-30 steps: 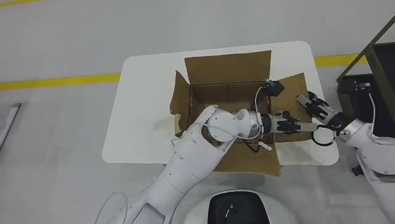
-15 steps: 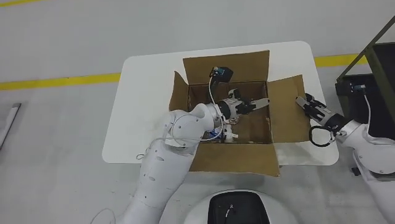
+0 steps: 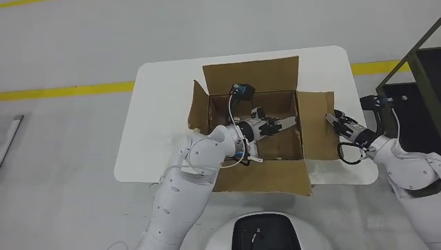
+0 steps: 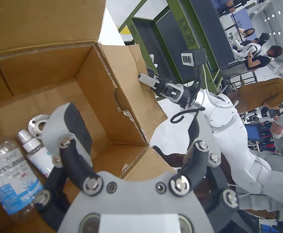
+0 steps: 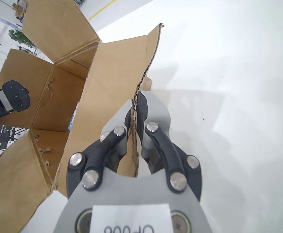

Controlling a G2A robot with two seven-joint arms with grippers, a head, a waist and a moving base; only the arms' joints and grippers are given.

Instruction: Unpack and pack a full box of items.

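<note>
The clear bottle (image 4: 8,170) was cut off by the picture's edge beside the jaws of the left gripper (image 4: 131,122); one jaw hid half the white spray bottle (image 4: 33,147) and part of the metal flange (image 4: 36,125). The right gripper (image 5: 135,107) hid the box flap (image 5: 112,78) where its jaws met

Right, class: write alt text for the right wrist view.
The right gripper is shut on the edge of a flap of an open cardboard box on a white table. The left gripper hangs over the box.
</note>
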